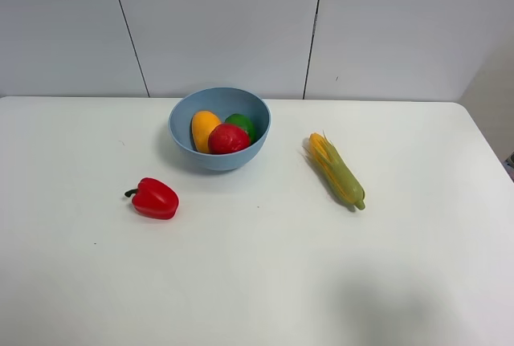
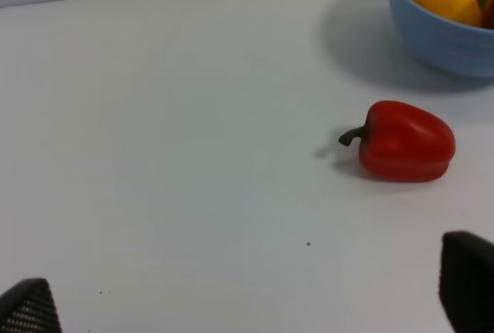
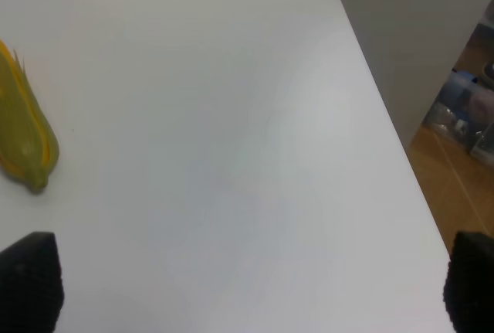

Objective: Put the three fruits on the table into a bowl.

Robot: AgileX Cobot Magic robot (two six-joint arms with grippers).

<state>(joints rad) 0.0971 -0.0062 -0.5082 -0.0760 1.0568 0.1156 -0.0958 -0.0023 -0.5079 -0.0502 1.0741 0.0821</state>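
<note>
Both pincers stand wide and hold nothing. Of the left gripper (image 2: 247,302) only two dark fingertips (image 2: 28,308) show at the lower corners of its wrist view, one with a ribbed pad; the right gripper (image 3: 247,290) shows the same pair of dark tips, above bare tabletop.

From the high camera, the light-blue bowl (image 1: 183,139), deep, round and glossy, sits a little toward 12 o'clock from the centre of the table (image 1: 257,282), a plain white matte slab with rounded corners. All three fruits lie inside it, touching: the oval orange-yellow mango (image 1: 204,129) at the bowl's 9 o'clock, the small round green lime (image 1: 242,124) at about 2 o'clock, and the red pomegranate (image 1: 229,139) at about 5 o'clock.

A glossy, lobed red bell pepper (image 1: 157,199) with a curved green stem lies on its side at 7 o'clock from the bowl, apart from it. A long, tapered ear of corn (image 1: 337,171) in a green husk lies at 4 o'clock, also apart.
</note>
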